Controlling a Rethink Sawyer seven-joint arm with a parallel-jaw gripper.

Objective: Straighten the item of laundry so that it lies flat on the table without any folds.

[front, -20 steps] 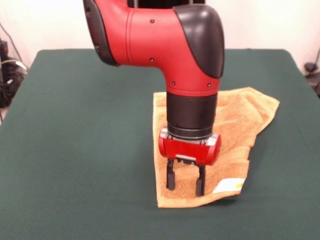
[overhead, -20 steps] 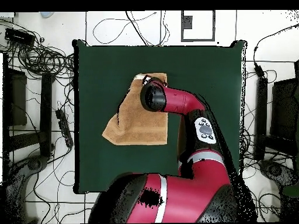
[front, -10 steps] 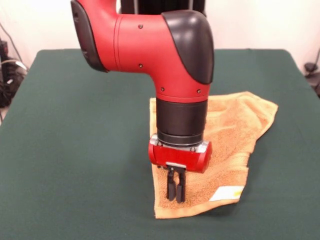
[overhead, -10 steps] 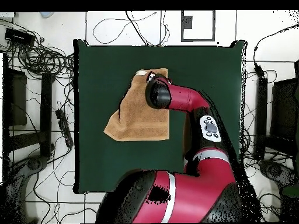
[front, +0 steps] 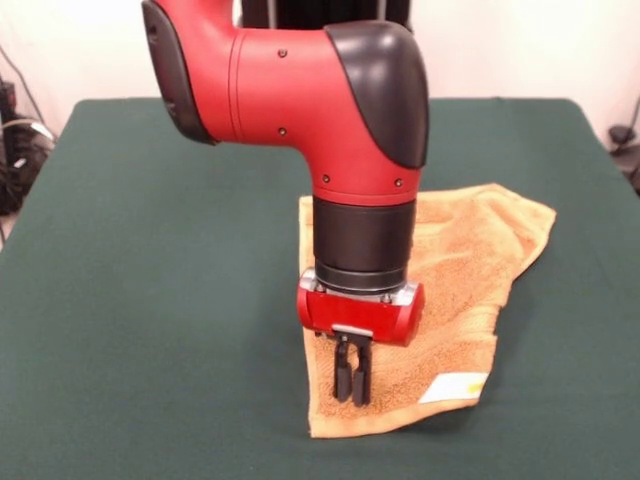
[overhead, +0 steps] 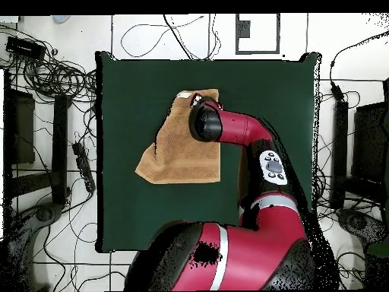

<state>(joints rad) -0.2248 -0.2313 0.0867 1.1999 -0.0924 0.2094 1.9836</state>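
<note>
Since a second ago the gripper (front: pixel 351 385) has snapped its two black fingers together, and over the last half second nothing further stirs: arm and cloth sit exactly as they were. The fingers now stand clenched, tips down in the pile of the towel (front: pixel 455 270) close to its front edge, so it looks like a pinch of terry cloth is caught between them, though how much is gripped I cannot tell. The towel itself has slid a touch with that closing move and now rests. My read is that the grab is made and a pull or lift comes next, because the cloth is far from flat: the side toward the front view's right is doubled over in a slanting fold, leaving a ragged five-sided outline rather than a square. The white tag (front: pixel 455 386) lies at the front corner, just beside the gripper. The towel sits on the table (front: pixel 150 300) somewhat nearer the edge opposite the robot, well clear of all four corners. From overhead, the towel (overhead: pixel 178 156) runs longest from that far edge back toward the robot, its wide end toward the robot, a pointed corner jutting toward the overhead view's left edge.
</note>
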